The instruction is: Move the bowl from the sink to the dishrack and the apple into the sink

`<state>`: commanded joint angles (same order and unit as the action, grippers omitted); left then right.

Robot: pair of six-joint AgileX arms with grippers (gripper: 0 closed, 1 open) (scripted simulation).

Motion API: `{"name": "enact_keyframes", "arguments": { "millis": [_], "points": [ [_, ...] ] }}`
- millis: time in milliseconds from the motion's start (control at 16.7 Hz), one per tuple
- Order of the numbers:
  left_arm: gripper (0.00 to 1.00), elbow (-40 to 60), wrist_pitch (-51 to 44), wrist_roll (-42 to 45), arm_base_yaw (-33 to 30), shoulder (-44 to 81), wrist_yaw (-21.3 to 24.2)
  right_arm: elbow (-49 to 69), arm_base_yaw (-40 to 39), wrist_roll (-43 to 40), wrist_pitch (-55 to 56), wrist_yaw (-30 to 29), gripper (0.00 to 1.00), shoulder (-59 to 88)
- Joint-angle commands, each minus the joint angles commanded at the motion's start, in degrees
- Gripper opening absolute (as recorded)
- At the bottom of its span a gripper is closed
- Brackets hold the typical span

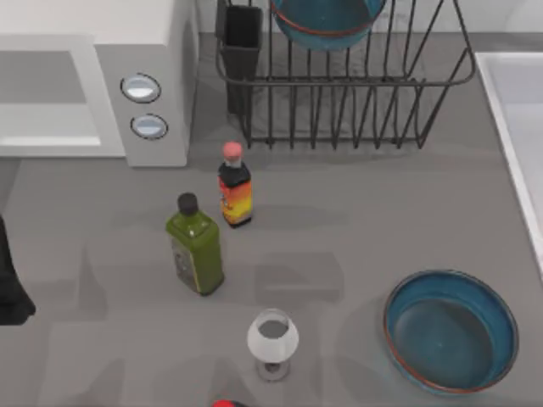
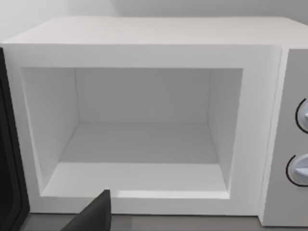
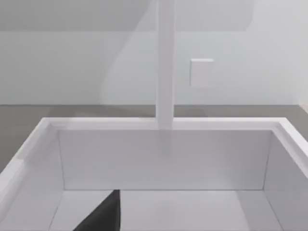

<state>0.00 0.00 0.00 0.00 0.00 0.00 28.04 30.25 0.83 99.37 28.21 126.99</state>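
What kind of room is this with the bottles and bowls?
Most likely a kitchen counter, in a rendered scene. A white microwave stands open at the back left, a black wire dishrack holds a blue bowl, and a white sink sits at the right edge.

Bench layout, viewed from above.
Microwave [image 1: 93,85] at rear left; dishrack [image 1: 348,85] at rear centre, just right of the microwave, with its utensil cup [image 1: 242,42] at the rack's left corner and one bowl [image 1: 327,21] standing in the rack; sink [image 1: 517,127] along the right edge; sauce bottle [image 1: 235,185] before the rack; oil bottle [image 1: 196,244] just left of and before it; glass [image 1: 272,342] nearer the front; second bowl [image 1: 450,331] on the bench [image 1: 356,220] at front right; apple [image 1: 227,404] at the front edge.
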Motion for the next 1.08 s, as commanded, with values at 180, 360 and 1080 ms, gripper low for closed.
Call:
{"name": "enact_keyframes", "arguments": {
  "millis": [180, 360, 1080],
  "points": [
    [1.0, 0.0, 0.0, 0.0, 0.0, 0.0, 0.0, 0.0, 0.0, 0.0, 0.0, 0.0, 1.0, 0.0],
    [1.0, 0.0, 0.0, 0.0, 0.0, 0.0, 0.0, -0.05, -0.12, 0.0, -0.39, -0.13, 1.0, -0.51],
    [1.0, 0.0, 0.0, 0.0, 0.0, 0.0, 0.0, -8.21, -8.44, -0.4, -30.06, -9.15, 1.0, -38.93]
  ]
}}
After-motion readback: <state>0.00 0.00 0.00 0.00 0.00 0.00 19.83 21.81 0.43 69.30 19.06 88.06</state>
